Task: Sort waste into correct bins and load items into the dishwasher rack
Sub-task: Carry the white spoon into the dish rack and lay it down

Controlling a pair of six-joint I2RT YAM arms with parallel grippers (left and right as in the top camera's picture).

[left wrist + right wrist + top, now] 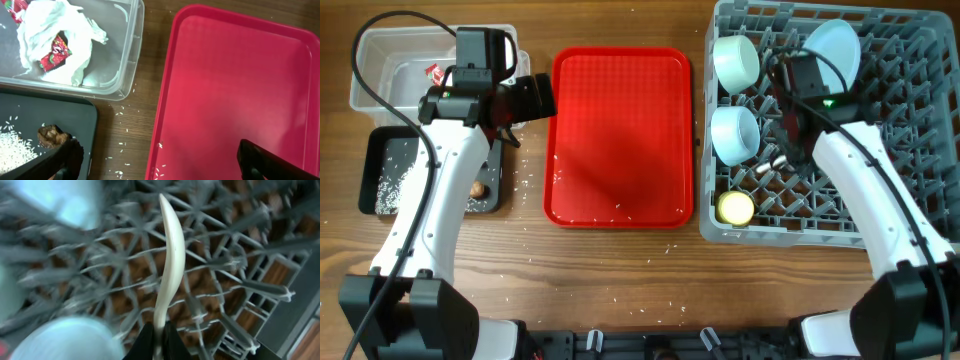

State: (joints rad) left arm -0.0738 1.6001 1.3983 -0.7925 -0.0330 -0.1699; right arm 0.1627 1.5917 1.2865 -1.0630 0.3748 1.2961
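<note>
While over rack (820,236), spoon (170,255) in end effector (159,336)

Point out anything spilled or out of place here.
Loose rice grains lie scattered on the wooden table between the black tray and the red tray, with a few more inside the red tray. They look spilled, since the main rice pile sits in the black tray.

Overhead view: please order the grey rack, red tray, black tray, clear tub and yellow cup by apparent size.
1. grey rack
2. red tray
3. black tray and clear tub: they look alike and the left arm partly hides both, so they are not ranked
4. yellow cup
</note>
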